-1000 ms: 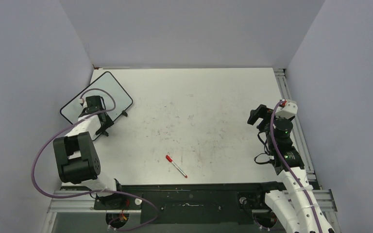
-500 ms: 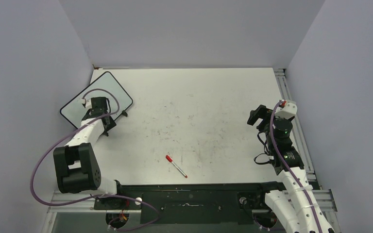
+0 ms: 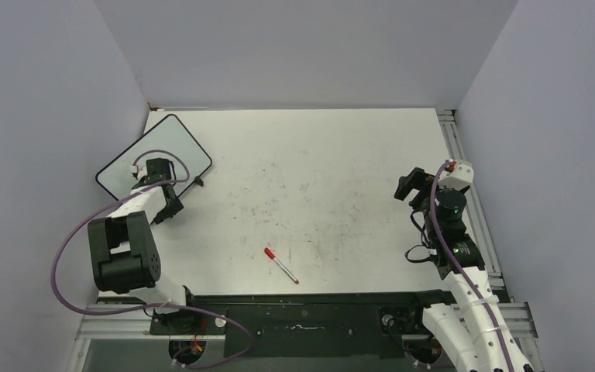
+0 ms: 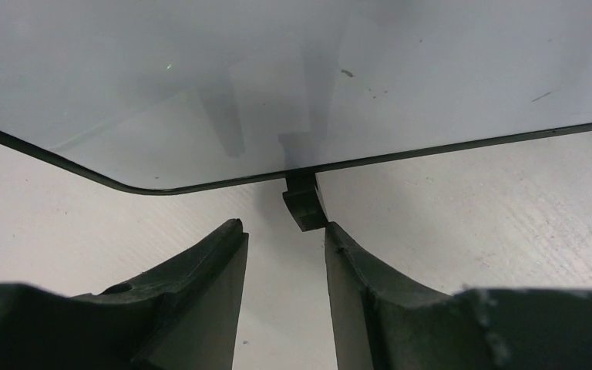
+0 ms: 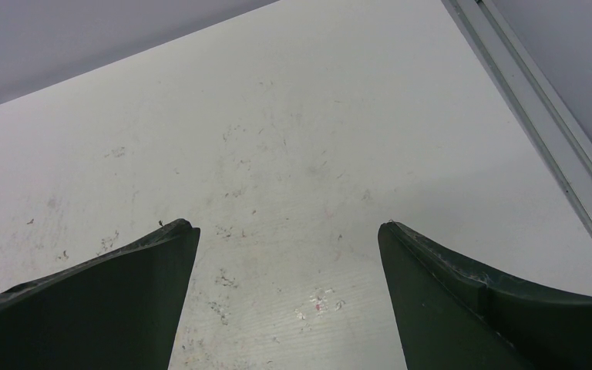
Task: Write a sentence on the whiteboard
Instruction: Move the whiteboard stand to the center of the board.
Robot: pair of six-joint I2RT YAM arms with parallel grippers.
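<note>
The whiteboard (image 3: 169, 139) stands tilted at the far left of the table, with a white face and a thin black frame. It fills the top of the left wrist view (image 4: 200, 77). No red sentence shows on it. My left gripper (image 3: 166, 203) is open and empty at the board's near edge. In the left wrist view my left gripper (image 4: 282, 226) has one black foot (image 4: 304, 204) of the board just beyond its tips, close to the right finger. A red-capped marker (image 3: 280, 265) lies on the table near the middle front. My right gripper (image 3: 412, 182) is open and empty at the right, over bare tabletop in the right wrist view (image 5: 285, 225).
The scuffed white tabletop (image 3: 318, 178) is walled by grey panels at the back and sides. A metal rail (image 3: 465, 155) runs along the right edge and also shows in the right wrist view (image 5: 539, 131). The board's second foot (image 3: 199, 180) sticks out toward the centre.
My left arm has shifted slightly along the whiteboard's near edge, its elbow settling a little. The board, the marker and the right arm have not moved.
</note>
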